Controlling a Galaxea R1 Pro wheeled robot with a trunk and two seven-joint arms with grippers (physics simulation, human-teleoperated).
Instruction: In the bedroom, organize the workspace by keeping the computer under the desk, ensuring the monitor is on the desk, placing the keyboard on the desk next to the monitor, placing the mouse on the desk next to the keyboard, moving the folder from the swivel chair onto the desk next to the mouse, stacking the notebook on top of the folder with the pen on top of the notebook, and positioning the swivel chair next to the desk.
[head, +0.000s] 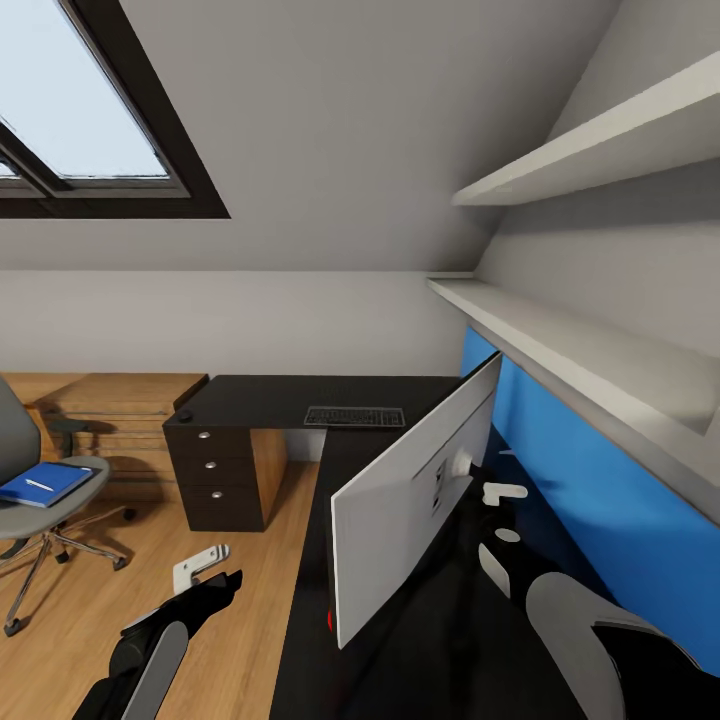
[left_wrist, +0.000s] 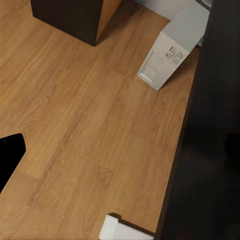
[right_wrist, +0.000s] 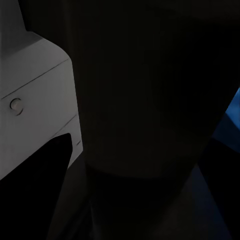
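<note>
Risk centres on the monitor (head: 415, 500), which is at the desk (head: 300, 398) with its silver back toward the camera, angled across the near wing. The right gripper (head: 497, 495) sits just behind that back, near the stand; whether it is closed on anything I cannot tell, since the right wrist view is mostly dark. A careless push or turn there could tip the thin screen forward or swing it past the edge. The left gripper (head: 205, 567) hangs over the floor (left_wrist: 75, 125) beside the desk, fingers apparently apart and empty. The keyboard (head: 354, 416) lies on the far wing, the mouse (head: 185, 415) near its corner, well apart from it. The folder (head: 45, 484) rests on the chair (head: 40, 500), and the computer (left_wrist: 170, 55) stands on the floor at the desk's edge.
</note>
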